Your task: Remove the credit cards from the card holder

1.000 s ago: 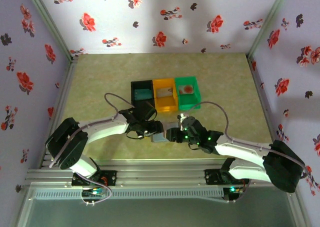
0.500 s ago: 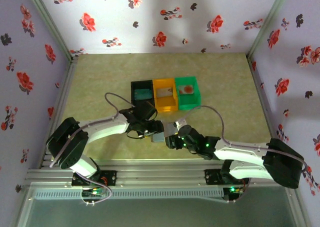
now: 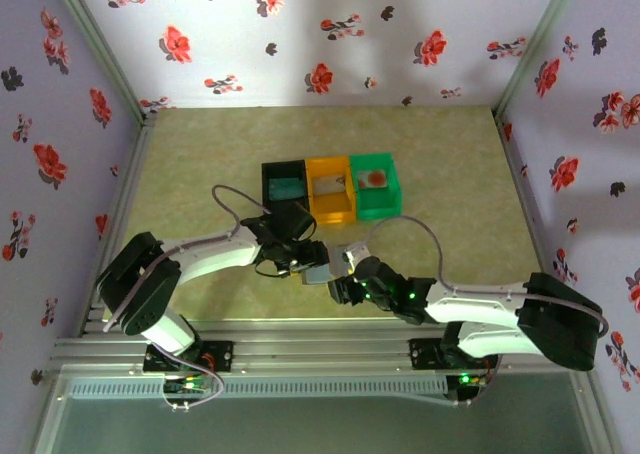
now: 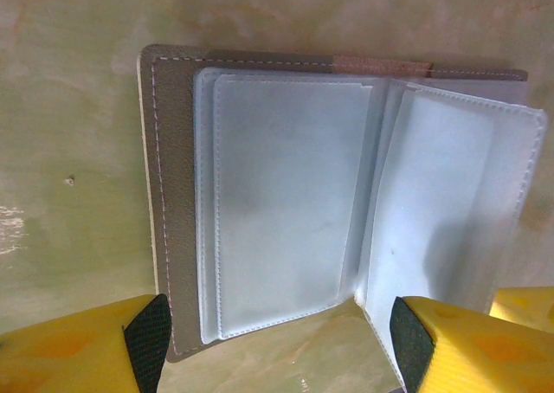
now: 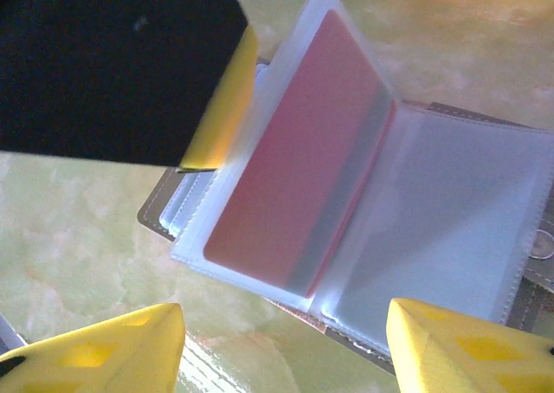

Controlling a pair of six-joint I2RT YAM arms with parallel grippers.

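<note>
Left gripper [image 4: 279,334] wide open over card holder [image 4: 173,194], right gripper [image 5: 284,324] open, empty, credit card [image 5: 294,151] apparently sleeved

One card holder [image 4: 286,202], one pink card [image 5: 294,151] in it, three bins [image 3: 331,214], and apparently three loose cards [image 3: 374,179].

Before you, the card holder [image 4: 170,237] has a matt grey cover, grainy like leather, edged with pale stitching. Its sleeves [image 4: 286,202] are frosted clear plastic with a soft sheen. A smooth pink-red card [image 5: 294,151] shows through one. The bench [image 4: 69,151] is marbled yellow-green, smooth and glossy. On your left tool [image 4: 277,345], the fingers [image 4: 78,354] look like hard yellow plastic, the pads [image 4: 149,341] matt black.
</note>
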